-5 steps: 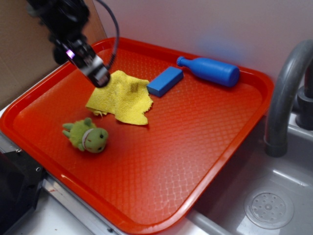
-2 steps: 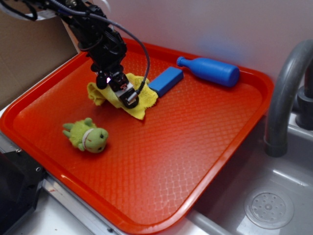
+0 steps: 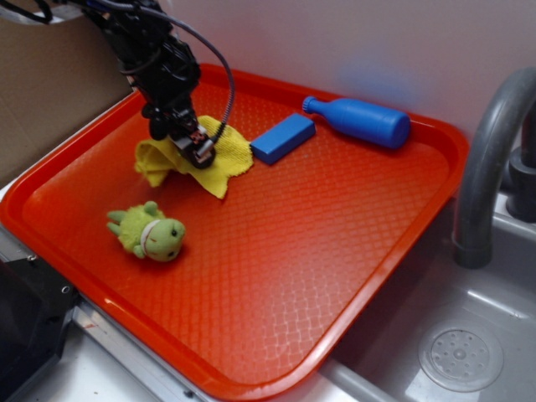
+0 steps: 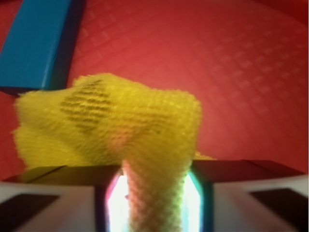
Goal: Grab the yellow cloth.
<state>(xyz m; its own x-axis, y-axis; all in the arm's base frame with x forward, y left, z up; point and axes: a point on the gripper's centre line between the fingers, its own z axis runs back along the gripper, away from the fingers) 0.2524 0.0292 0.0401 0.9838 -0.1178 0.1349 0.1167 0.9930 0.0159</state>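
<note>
The yellow cloth (image 3: 216,161) lies bunched on the red tray (image 3: 335,234), near its back left part. My gripper (image 3: 194,147) is down in the middle of the cloth and shut on a pinched fold of it. In the wrist view that fold of the yellow cloth (image 4: 154,193) runs up between the two fingers (image 4: 58,198), while the rest billows out ahead over the tray. The cloth's left part is folded up beside the gripper.
A blue block (image 3: 282,138) lies just right of the cloth, also in the wrist view at top left (image 4: 38,43). A blue bottle (image 3: 360,121) lies at the tray's back. A yellow-green plush toy (image 3: 149,232) sits front left. A sink and faucet (image 3: 490,167) stand right.
The gripper came down onto the flat cloth, closed on it, and dragged it left; the cloth is now bunched and pulled away from the blue block.
</note>
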